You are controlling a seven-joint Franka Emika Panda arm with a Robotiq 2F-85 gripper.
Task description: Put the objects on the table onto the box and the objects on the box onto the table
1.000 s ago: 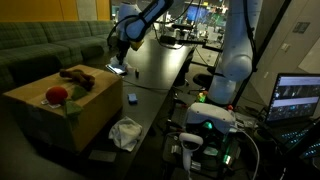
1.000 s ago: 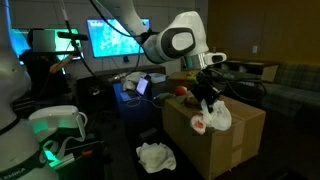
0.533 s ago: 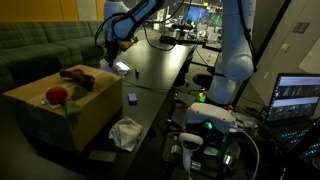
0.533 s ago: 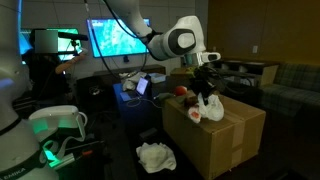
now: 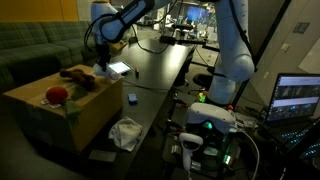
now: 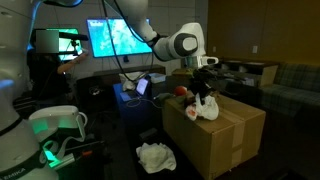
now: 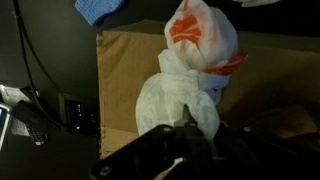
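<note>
White plastic with orange print: I am pinching the bunched neck of a bag [image 7: 190, 70], my gripper [image 7: 185, 122] pressing shut on it. The bag is hanging over the top of the cardboard box [image 6: 228, 135], which is standing on the black table [image 5: 160, 60]. A red object [image 5: 56, 95] is lying on the box.

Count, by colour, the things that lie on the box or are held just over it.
Red: 1, round thing
Brown: 1, lump
Green: 1, patch, too blurred to name
White and orange: 1, bag, held
Total: 4
</note>
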